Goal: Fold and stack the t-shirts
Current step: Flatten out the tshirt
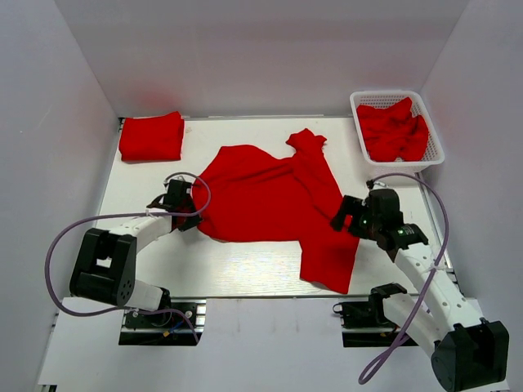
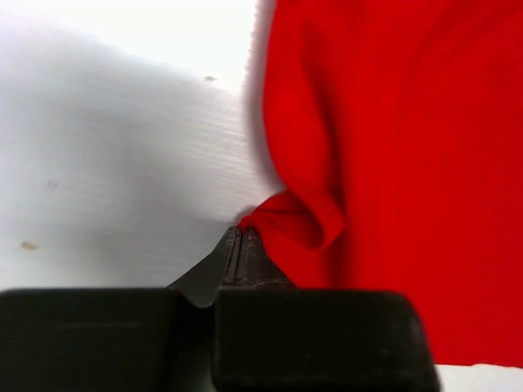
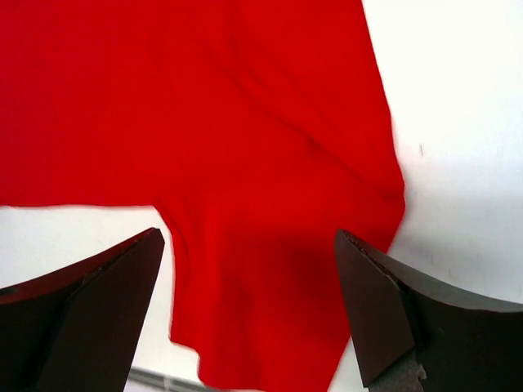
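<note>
Left wrist first: your left gripper (image 2: 239, 237) has its jaws clamped together on a small pucker of the shirt (image 2: 392, 163), pinched right at the tips on the cloth's edge, with white table (image 2: 106, 163) off to the left of it. Over on the right wrist, your right gripper (image 3: 247, 237) has its jaws spread wide and grips nothing; it hangs over the shirt's lower flap, and the red cloth fills most of the gap between the two fingers (image 3: 98, 302). From the top, you can see the shirt lying spread and rumpled across mid-table between your two grippers, one long flap running down to the near edge by the right arm. Far left corner, well apart: a folded shirt (image 1: 152, 136), flat on the table. Far right corner: a basket (image 1: 432, 131) with crumpled shirts (image 1: 394, 132) inside.
</note>
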Motion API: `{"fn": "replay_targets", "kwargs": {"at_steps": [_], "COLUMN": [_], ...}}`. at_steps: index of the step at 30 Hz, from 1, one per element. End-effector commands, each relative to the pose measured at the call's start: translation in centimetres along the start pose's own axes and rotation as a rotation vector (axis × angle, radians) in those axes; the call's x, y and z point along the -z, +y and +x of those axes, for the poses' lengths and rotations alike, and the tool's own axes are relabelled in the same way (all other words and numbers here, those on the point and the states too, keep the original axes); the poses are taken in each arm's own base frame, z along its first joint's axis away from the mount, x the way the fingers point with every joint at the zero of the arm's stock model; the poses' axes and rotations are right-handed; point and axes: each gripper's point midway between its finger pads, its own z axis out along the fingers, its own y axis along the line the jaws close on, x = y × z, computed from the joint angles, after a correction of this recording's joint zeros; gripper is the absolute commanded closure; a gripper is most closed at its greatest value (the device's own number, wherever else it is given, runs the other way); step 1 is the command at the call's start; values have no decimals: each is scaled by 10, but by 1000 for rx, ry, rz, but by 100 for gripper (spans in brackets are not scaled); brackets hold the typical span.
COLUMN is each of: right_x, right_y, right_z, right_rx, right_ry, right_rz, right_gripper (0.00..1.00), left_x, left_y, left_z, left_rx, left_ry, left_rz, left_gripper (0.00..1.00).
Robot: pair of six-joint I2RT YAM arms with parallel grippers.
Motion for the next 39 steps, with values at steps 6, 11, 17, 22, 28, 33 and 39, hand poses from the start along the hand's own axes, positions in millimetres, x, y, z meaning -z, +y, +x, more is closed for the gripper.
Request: {"fn": "replay_targets", "kwargs": {"at_steps": [6, 11, 17, 22, 28, 33, 39], "right_x": [20, 31, 26, 25, 27, 23, 7], "right_y": [-22, -27, -20, -15, -11, -15, -14], "right_z": [70, 98, 118, 141, 157, 175, 168], "right_rx": [-155, -196, -263, -288, -303, -319, -239], "right_ry": [246, 338, 410, 522, 567, 610, 575], "right_rz": [120, 162, 156, 203, 260, 331, 397], "right_gripper": [10, 10, 10, 10, 10, 10, 15], "left_x": [7, 25, 33, 35, 34, 34, 38], "left_y": [3, 7, 11, 11, 14, 13, 20], "left_z": [22, 10, 4, 5, 2, 0, -10], "left_rx": [-30, -14, -2, -2, 5, 5, 13], "left_ry": [23, -56, -64, -64, -64, -65, -83], "left_rz": [54, 50, 15, 15, -2, -2, -51], "left_gripper": [100, 100, 100, 100, 100, 100, 100]}}
